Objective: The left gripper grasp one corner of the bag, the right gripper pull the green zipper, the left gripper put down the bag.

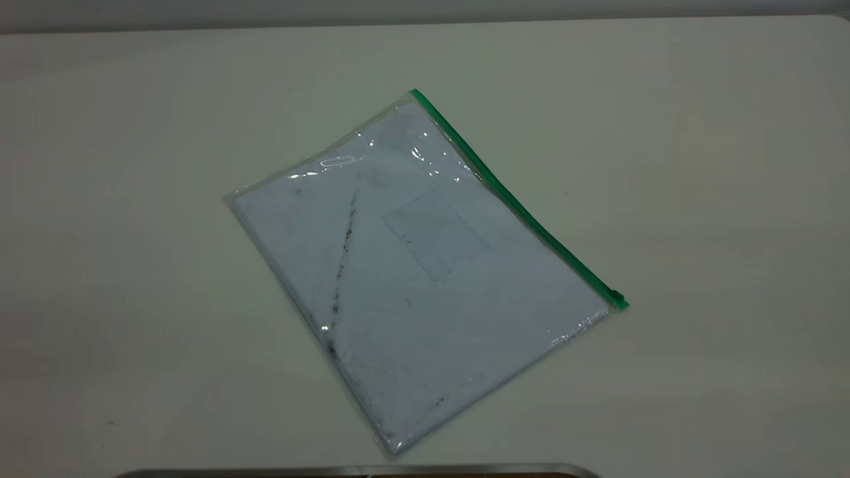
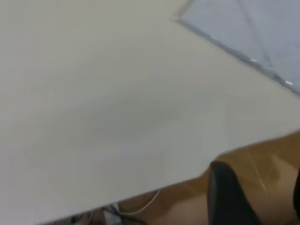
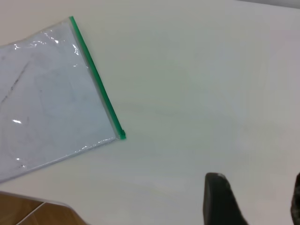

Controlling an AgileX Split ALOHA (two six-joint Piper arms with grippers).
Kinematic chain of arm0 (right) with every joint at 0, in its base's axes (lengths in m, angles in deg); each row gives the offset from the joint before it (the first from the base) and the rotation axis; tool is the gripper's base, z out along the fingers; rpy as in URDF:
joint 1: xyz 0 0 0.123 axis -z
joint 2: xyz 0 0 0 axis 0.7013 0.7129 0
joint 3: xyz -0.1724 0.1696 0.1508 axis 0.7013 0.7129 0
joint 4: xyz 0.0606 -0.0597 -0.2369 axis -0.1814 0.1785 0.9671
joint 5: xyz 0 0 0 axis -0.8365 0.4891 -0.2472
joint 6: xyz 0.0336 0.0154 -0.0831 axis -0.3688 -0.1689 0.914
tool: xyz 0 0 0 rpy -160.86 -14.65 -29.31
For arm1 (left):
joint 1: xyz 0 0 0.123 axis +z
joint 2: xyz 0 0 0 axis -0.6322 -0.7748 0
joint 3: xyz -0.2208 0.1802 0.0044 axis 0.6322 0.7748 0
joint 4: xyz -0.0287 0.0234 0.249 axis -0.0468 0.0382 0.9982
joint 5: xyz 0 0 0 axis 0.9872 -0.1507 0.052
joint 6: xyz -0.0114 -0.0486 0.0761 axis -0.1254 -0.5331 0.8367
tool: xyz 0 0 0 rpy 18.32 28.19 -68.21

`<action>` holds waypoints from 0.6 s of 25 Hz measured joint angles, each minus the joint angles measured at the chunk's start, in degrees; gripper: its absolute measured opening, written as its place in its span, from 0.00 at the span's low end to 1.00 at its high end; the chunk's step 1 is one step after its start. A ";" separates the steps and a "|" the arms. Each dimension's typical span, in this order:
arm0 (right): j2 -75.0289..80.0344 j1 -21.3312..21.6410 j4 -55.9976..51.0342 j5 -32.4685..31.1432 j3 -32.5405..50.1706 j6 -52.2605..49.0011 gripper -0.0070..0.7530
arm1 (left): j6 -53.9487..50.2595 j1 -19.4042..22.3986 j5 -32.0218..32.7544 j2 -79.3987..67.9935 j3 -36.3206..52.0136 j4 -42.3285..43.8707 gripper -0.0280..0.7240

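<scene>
The bag (image 1: 418, 279) lies flat mid-table (image 1: 697, 166), turned askew, with its zipper (image 1: 514, 199) along the right edge and the slider (image 1: 617, 296) at the near end.

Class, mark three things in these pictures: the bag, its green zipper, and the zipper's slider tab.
bag (image 1: 412, 265), exterior view, on the white sheets near its middle.
green zipper (image 1: 511, 199), exterior view, midway along the green strip.
slider tab (image 1: 617, 296), exterior view, on the darker tab at the strip's nearer end.
</scene>
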 joint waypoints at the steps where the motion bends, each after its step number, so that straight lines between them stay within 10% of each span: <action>1: 0.00 0.00 0.00 0.00 0.00 0.00 0.54 | 0.00 2.47 0.00 0.37 0.00 -0.01 0.58; 8: 0.00 0.00 -0.03 0.00 0.00 0.00 0.54 | 0.12 19.94 0.24 6.28 0.00 -0.32 0.58; 15: 0.00 0.00 -0.03 0.00 0.00 0.00 0.54 | 0.12 23.35 0.24 6.33 0.00 -0.38 0.58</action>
